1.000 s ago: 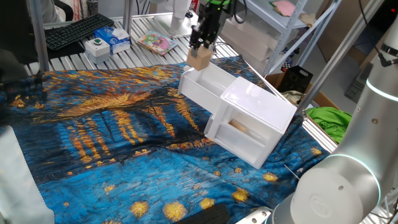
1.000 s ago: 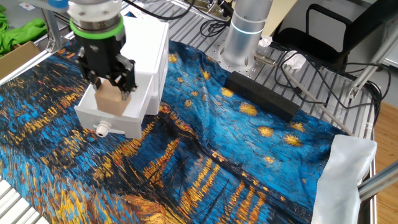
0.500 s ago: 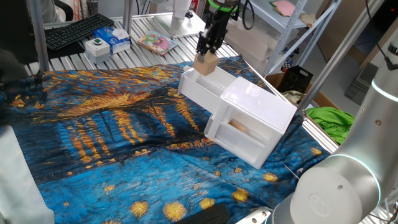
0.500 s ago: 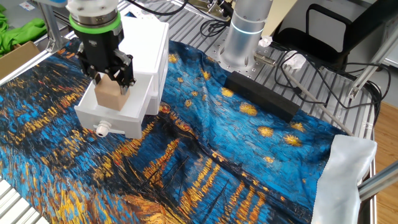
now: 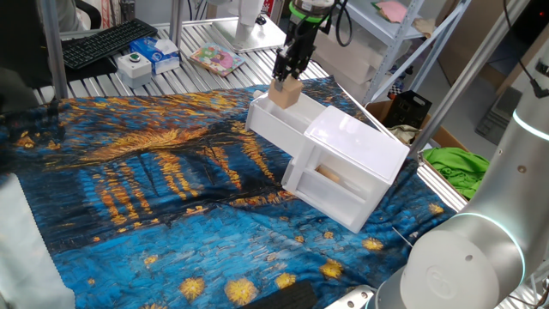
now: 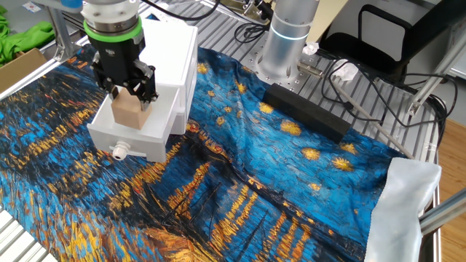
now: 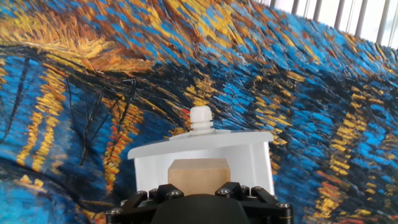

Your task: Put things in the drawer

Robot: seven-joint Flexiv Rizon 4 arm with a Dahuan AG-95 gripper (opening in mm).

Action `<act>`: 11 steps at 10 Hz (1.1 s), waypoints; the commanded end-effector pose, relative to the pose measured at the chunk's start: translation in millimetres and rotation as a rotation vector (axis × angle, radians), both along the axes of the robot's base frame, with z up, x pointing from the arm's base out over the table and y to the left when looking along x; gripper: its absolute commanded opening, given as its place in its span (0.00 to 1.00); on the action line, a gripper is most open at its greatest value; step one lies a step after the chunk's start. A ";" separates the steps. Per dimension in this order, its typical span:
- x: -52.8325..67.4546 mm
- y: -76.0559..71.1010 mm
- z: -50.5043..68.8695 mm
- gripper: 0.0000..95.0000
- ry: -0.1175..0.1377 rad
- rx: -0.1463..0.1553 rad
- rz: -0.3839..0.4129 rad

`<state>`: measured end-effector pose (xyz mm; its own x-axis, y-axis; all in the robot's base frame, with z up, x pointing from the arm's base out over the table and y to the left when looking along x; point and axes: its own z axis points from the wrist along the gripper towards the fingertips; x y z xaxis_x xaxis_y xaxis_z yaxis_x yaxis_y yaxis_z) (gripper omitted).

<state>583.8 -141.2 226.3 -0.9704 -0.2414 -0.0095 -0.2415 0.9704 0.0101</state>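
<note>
In one fixed view, my tool (image 5: 286, 79) hangs straight down at about 12 o'clock in the picture, its fingers clamped on a small tan wooden block (image 5: 285, 93). The block sits low over the far end of the open upper drawer (image 5: 276, 123), which slides out toward 10 o'clock from a white plastic cabinet (image 5: 356, 150). I cannot tell from here whether the block touches the drawer floor. A lower drawer (image 5: 330, 182) with a see-through front shows a pale object inside. The cabinet stands on a blue and gold painted cloth (image 5: 171, 189) covering the surface. A keyboard (image 5: 107, 41) lies well apart at 11 o'clock.

In the other fixed view, my tool (image 6: 128, 93) is at 10 o'clock, gripping the block (image 6: 129, 110) on two opposite sides. The block is within the drawer (image 6: 138, 135), its lower part behind the front wall, just behind the white knob (image 6: 119, 151) at the drawer's front. The arm's silver base (image 6: 285, 40) rises at 12 o'clock, a black bar (image 6: 309, 110) lying on the cloth (image 6: 240, 189) near it.

In the hand view, my tool's black body (image 7: 199, 202) fills 6 o'clock. The block (image 7: 199, 172) shows just above it, framed by the drawer's white front wall (image 7: 202, 144), with the knob (image 7: 201, 118) beyond and the cloth (image 7: 93, 74) all around.
</note>
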 end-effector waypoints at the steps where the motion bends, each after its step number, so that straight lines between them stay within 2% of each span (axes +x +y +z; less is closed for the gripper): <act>1: -1.8 -1.7 -3.3 0.00 0.003 -0.001 -0.001; 8: -10.2 -7.5 -22.2 0.00 -0.003 -0.005 -0.001; 11: -10.0 -5.4 -32.4 0.00 -0.015 -0.012 -0.001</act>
<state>572.7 -146.2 191.9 -0.9705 -0.2402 -0.0214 -0.2401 0.9707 -0.0056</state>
